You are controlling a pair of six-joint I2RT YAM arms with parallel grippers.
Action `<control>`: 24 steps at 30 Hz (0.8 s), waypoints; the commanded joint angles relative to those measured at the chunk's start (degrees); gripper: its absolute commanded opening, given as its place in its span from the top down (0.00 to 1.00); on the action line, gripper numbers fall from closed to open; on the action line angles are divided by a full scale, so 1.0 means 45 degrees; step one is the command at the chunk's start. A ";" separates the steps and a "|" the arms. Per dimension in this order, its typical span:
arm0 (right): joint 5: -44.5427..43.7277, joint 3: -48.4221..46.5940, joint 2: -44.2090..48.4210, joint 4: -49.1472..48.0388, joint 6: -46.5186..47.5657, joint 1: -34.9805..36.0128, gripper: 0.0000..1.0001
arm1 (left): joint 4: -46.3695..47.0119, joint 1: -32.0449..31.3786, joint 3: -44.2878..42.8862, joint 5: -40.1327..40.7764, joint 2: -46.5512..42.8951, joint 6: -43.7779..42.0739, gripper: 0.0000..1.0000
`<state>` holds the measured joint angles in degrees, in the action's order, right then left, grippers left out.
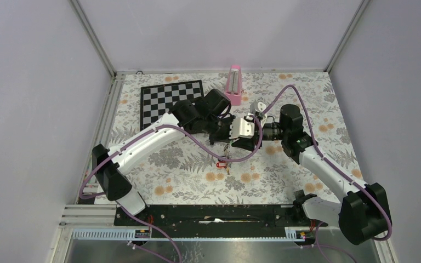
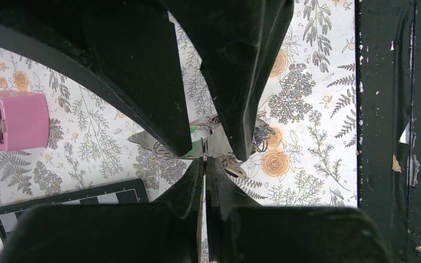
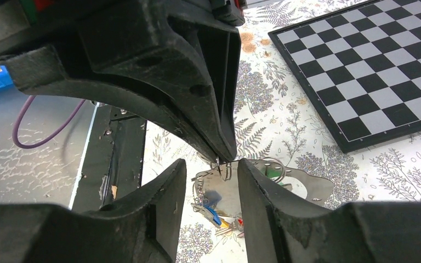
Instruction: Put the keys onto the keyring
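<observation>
The left gripper is pressed together on the thin wire of the keyring, the right gripper stands spread with its 2 fingers either side of that tip, and the keys bunch just beneath them over the floral table.

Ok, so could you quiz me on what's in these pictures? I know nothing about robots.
1. True or false: the chessboard lies on the robot's right side.
2. Which gripper is pinched shut? A) left B) right C) both
3. Fill in: the upright box beyond the grippers is ____.
Key: 1 false, the chessboard lies left. 2 A: the left gripper is shut on the keyring, the right gripper open. 3 pink.
</observation>
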<state>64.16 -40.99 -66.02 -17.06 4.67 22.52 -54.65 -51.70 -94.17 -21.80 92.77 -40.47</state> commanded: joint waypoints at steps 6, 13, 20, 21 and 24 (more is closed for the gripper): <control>0.0068 0.0101 -0.0177 -0.0386 0.0335 0.0170 0.62 | 0.0550 -0.0038 -0.0327 -0.0286 -0.0439 0.0203 0.98; 0.0110 0.0114 -0.0270 -0.0777 -0.0128 0.0239 0.87 | 0.0600 -0.0038 -0.0323 -0.0426 -0.0440 0.0279 0.98; 0.0117 0.0159 0.0040 -0.1654 -0.1139 0.0029 1.00 | 0.0931 0.0498 0.0112 -0.1273 -0.0736 0.0375 0.89; 0.0159 0.0159 0.0083 -0.1970 -0.1614 -0.0067 1.00 | 0.1114 0.0797 0.0311 -0.1738 -0.0868 0.0512 0.82; 0.0332 0.0116 0.0219 -0.3044 -0.2729 -0.0371 1.00 | 0.2213 0.1870 0.1101 -0.3361 -0.1409 0.1123 0.64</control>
<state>63.79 -39.86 -67.02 -21.15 -0.21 22.33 -52.38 -48.60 -92.20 -27.07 91.50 -38.26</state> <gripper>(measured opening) 0.017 0.285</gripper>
